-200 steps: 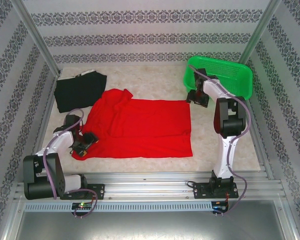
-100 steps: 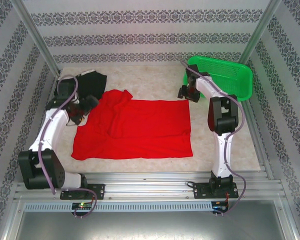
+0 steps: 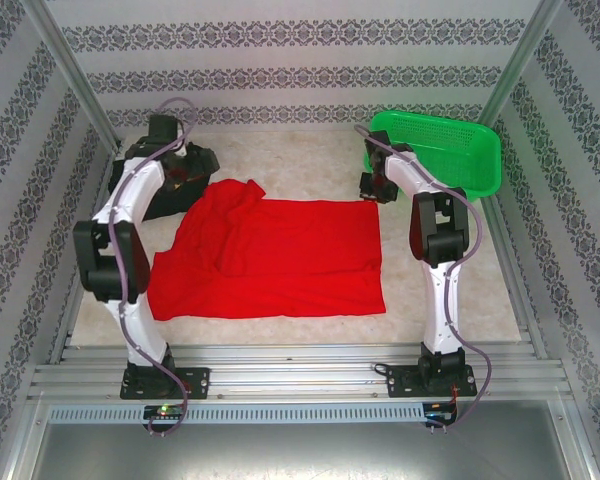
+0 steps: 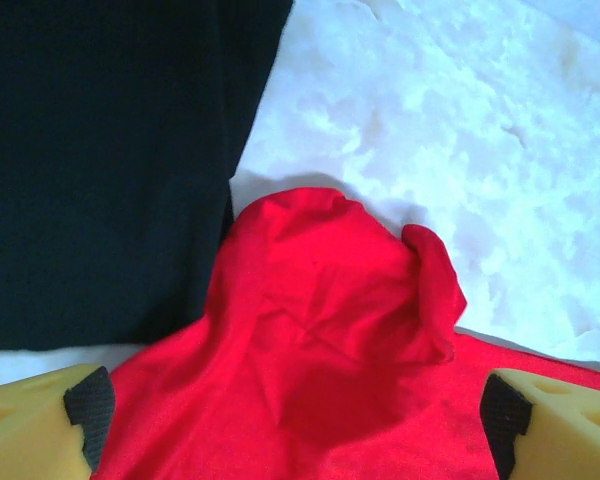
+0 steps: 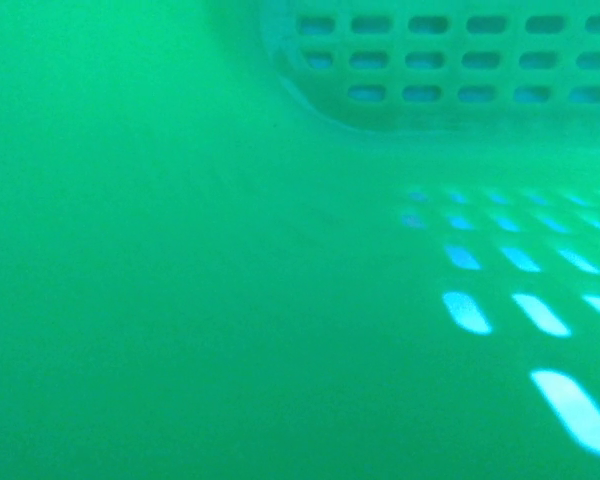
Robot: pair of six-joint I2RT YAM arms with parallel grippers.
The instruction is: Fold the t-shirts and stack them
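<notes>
Jaws of the left gripper [image 4: 298, 415] are held wide over the red shirt [image 4: 320, 330], its bunched corner likely targeted; the right gripper [image 3: 373, 186] state cannot be told.

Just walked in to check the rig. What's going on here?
The red shirt lies spread on the table, its far-left corner bunched. The left gripper hovers open over that bunch, beside the black shirt. The right gripper is at the left end of the green basket; whether it grips is unclear.
</notes>
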